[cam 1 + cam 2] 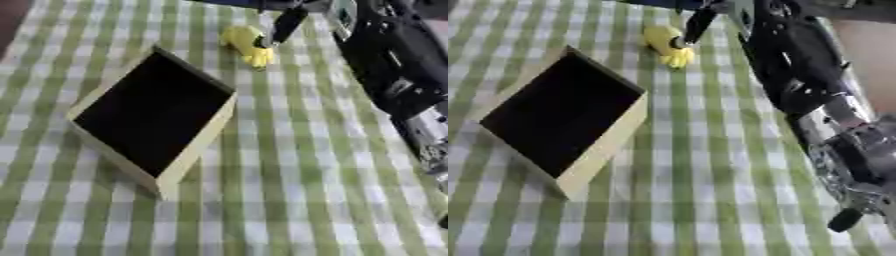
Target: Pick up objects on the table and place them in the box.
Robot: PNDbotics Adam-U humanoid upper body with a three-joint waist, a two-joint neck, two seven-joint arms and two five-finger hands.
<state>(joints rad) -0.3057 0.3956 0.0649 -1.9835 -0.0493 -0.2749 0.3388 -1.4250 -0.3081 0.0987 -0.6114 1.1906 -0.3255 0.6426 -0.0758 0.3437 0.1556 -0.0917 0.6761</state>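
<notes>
Soft, even, fairly bright light is cast over a scene blurred throughout, with only faint shadow seen beneath the right hand (278,31), whose black surfaces are rendered with some detail and glare.

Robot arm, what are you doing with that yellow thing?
The robot's right hand has reached to the far end of the table and its fingers touch a small yellow object on the green checked tablecloth. Whether it is gripped cannot be told. The object sits to the right of the far corner of a box with a dark, empty inside. Nothing is in the box yet. The left hand is not in view.
</notes>
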